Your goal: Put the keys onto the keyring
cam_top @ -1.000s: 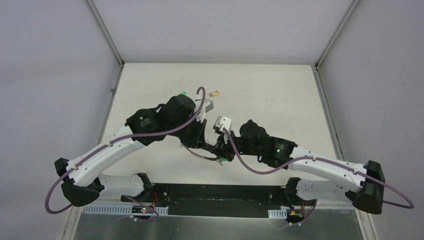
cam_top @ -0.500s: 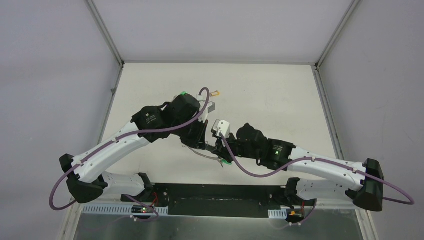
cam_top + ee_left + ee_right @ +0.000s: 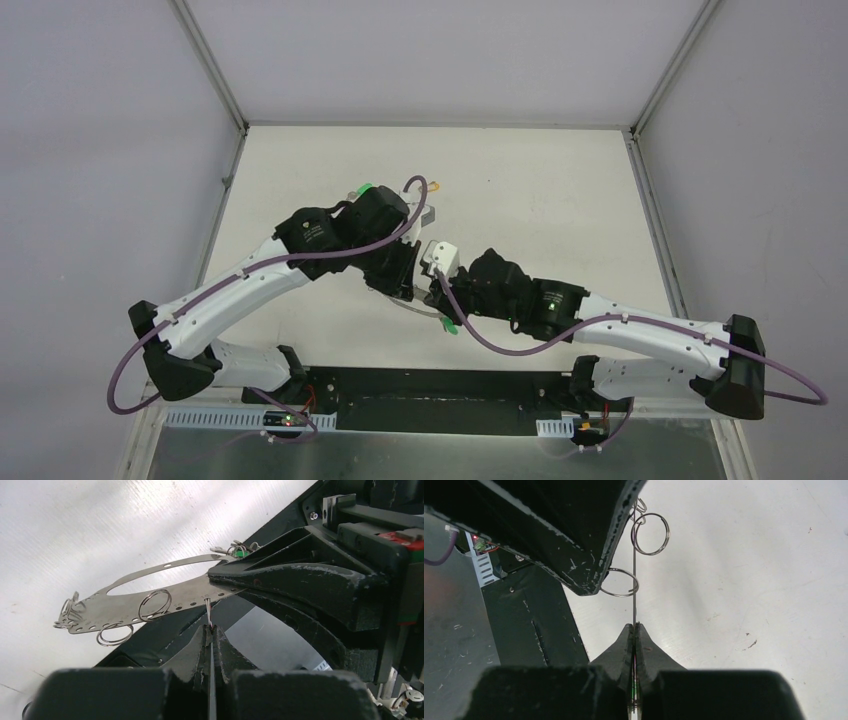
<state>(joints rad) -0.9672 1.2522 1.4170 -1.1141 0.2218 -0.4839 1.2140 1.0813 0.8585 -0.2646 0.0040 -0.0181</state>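
The thin, grey, flat metal keyring (image 3: 120, 602), pierced with small holes, was held edge-on above the white table (image 3: 540, 200) in the tightly closed right gripper (image 3: 634, 627). The left gripper (image 3: 210, 630) was pinched shut on a small wire ring (image 3: 208, 611) threaded through it. Under two rigid grips the plate could be bent, or the ring pulled free. The tiny yellow-tan key (image 3: 435, 185), lying well apart, could be swept away by the purple cable (image 3: 345, 254).

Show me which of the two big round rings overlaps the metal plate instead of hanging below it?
The right-hand ring: it lies across the keyring plate's perforated lower edge. The other ring, further left, hangs almost wholly below that edge.
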